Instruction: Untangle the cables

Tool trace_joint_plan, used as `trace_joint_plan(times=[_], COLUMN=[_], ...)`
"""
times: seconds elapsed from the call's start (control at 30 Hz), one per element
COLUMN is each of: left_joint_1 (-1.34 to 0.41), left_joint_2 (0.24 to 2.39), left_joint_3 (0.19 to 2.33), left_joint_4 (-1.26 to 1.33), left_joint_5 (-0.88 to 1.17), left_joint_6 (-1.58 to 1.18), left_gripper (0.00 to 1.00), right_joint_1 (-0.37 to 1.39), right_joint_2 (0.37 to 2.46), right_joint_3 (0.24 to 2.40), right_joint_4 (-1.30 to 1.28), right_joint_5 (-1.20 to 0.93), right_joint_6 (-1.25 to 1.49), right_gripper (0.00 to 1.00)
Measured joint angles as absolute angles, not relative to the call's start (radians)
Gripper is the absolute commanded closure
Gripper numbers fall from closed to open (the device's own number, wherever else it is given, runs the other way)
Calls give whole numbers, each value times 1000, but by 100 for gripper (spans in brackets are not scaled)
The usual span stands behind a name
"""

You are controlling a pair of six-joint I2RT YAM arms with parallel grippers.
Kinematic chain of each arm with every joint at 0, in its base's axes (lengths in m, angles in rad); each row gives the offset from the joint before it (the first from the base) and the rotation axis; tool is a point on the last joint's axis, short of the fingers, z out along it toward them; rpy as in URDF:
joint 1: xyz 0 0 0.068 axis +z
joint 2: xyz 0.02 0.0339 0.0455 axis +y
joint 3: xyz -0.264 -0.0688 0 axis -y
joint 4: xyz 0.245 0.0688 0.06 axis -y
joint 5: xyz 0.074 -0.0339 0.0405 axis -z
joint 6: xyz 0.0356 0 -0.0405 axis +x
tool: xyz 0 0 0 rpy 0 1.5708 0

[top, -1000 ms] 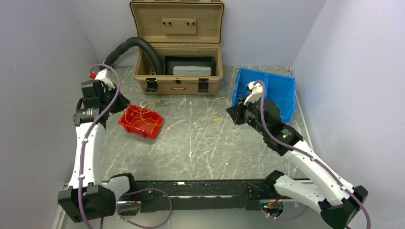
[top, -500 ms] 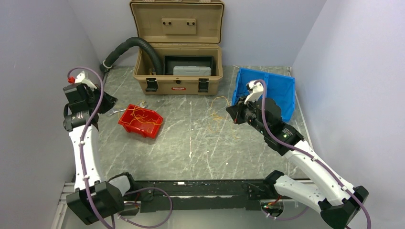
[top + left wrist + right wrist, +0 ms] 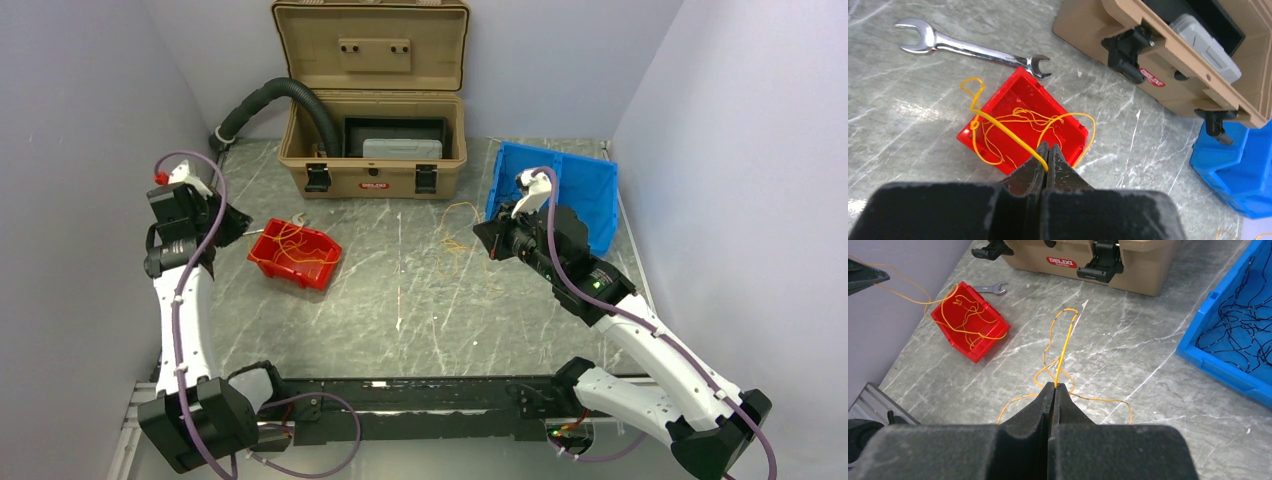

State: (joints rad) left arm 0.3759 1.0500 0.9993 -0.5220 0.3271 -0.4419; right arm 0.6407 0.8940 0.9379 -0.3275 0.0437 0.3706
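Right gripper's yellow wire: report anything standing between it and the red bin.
Nothing visible does. The right gripper is shut on the yellow wire, and only bare table lies between it and the red bin. The wrench lies beyond the bin, off that line.

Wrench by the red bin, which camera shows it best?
Left wrist: the whole wrench lies unobstructed. Right wrist shows only part behind the red bin; top external shows a faint sliver.
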Motion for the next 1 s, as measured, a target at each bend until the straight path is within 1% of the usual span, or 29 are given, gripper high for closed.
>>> trace_joint_plan(times=[0.2, 0.37, 0.5, 0.6, 0.83, 1.0], left_joint_1=[236, 118, 82, 63, -39, -104], left_joint_2=[1096, 1197, 1312, 1357, 1466, 1577], left_joint_3=[999, 1011, 1058, 1092, 1200, 1229], left_joint_4=[-524, -588, -673, -722, -780, -803], left_joint_5=[244, 77, -58, -144, -251, -324], left_joint_6=[-421, -382, -332, -285, -203, -177], left_gripper=[100, 100, 100, 100, 100, 100], right_joint_1=[641, 641, 641, 641, 640, 638], right_joint_2=[894, 892, 889, 889, 881, 850], right_joint_3=[938, 937, 937, 937, 937, 937], right_joint_4=[-321, -310, -303, -303, -304, -303], right_joint_5=[43, 43, 43, 43, 43, 43], right_joint_6=[371, 371, 371, 370, 367, 369], right_gripper=[100, 100, 100, 100, 100, 100])
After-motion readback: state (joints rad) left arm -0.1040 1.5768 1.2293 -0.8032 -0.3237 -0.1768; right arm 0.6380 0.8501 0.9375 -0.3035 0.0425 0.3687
